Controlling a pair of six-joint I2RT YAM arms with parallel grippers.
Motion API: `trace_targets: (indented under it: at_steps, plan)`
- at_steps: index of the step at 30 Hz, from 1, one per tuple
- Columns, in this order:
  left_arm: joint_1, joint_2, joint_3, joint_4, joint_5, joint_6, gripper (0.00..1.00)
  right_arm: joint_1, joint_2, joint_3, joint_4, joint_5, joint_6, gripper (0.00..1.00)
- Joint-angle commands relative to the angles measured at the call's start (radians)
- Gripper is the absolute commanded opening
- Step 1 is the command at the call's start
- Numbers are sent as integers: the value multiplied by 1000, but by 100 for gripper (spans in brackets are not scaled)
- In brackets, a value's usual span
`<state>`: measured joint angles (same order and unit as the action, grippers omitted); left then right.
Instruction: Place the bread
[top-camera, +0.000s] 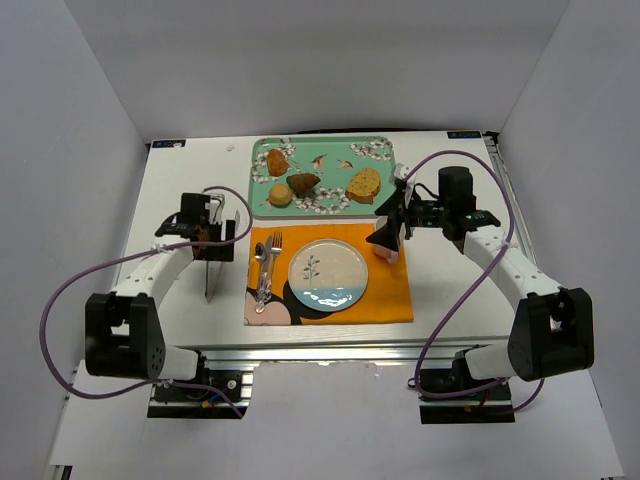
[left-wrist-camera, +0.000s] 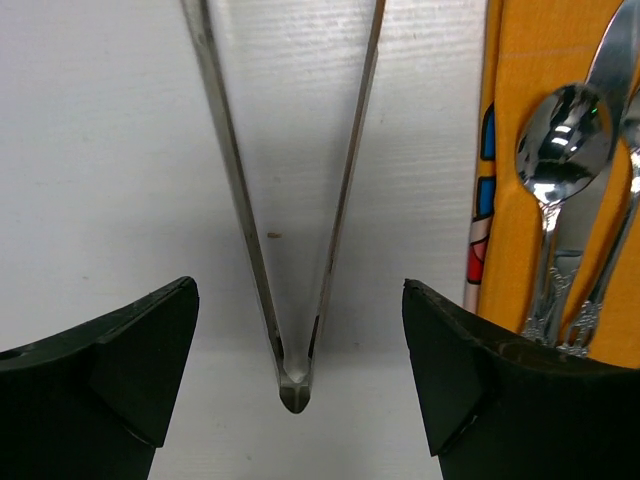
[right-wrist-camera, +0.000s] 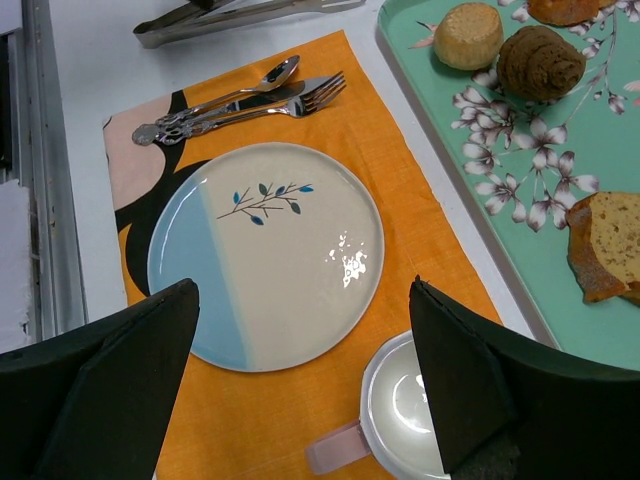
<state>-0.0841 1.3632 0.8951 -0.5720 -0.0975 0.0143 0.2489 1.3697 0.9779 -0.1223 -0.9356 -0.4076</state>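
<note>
Several breads lie on the green floral tray (top-camera: 390, 190): an orange piece (top-camera: 277, 160), a dark brown one (top-camera: 303, 183), a pale round bun (top-camera: 280, 195) and a yellow slice (top-camera: 364, 184). The slice (right-wrist-camera: 610, 245), dark piece (right-wrist-camera: 540, 60) and bun (right-wrist-camera: 470, 35) also show in the right wrist view. An empty plate (top-camera: 328, 274) sits on the orange placemat (top-camera: 390, 300). My left gripper (top-camera: 207, 240) is open over the metal tongs (left-wrist-camera: 293, 390), a finger on each side of the hinge end. My right gripper (right-wrist-camera: 305, 390) is open and empty above a white mug (right-wrist-camera: 410, 410).
A spoon, knife and fork (top-camera: 265, 265) lie on the placemat left of the plate. The tongs (top-camera: 213, 275) lie on the bare table left of the placemat. The mug (top-camera: 388, 252) stands at the placemat's right side, between plate and tray.
</note>
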Motion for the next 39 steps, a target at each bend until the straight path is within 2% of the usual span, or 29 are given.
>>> trace_targets:
  at_steps: [1, 5, 12, 16, 17, 19, 20, 22, 23, 26, 29, 31, 32, 33, 37, 39]
  plan:
    - [-5, 43, -19, 54, 56, 93, 91, -7, -9, -4, 39, 12, 16, 89]
    - [4, 123, -57, 142, 73, 99, 89, -19, -7, -2, 41, 14, 19, 90]
    - [24, 234, -64, 167, 143, 82, 73, -51, -14, -8, 41, 14, 29, 89]
    - [46, 287, -50, 162, 157, 82, 58, -68, -15, -7, 49, 11, 39, 89]
    - [47, 307, -45, 156, 160, 81, 50, -72, -14, -5, 47, 11, 39, 89]
    - [50, 318, -39, 155, 160, 75, 43, -82, -15, -5, 49, 8, 39, 89]
    - [50, 321, -38, 156, 156, 70, 36, -89, -15, -4, 49, 8, 39, 89]
    - [56, 313, -35, 155, 142, 50, 29, -97, -15, -2, 49, 4, 41, 89]
    - [57, 304, -30, 149, 142, 43, 19, -99, -17, -2, 49, 3, 43, 89]
    - [60, 246, 20, 104, 122, -5, 6, -109, -20, -2, 46, -3, 43, 89]
    - [60, 157, 108, 66, 168, -132, 5, -114, -21, -1, 42, -11, 43, 89]
    - [58, 116, 166, 54, 246, -261, 15, -115, -20, -1, 47, -15, 44, 89]
    - [60, 102, 175, 60, 331, -301, 18, -115, -17, -1, 50, -17, 47, 89]
    - [53, 88, 171, 82, 367, -395, 24, -115, -15, -2, 56, -20, 53, 89]
    - [35, 24, 122, 204, 495, -583, 39, -115, -14, -7, 76, -29, 70, 89]
    - [37, 16, 100, 234, 541, -666, 41, -115, -15, -8, 81, -32, 73, 89]
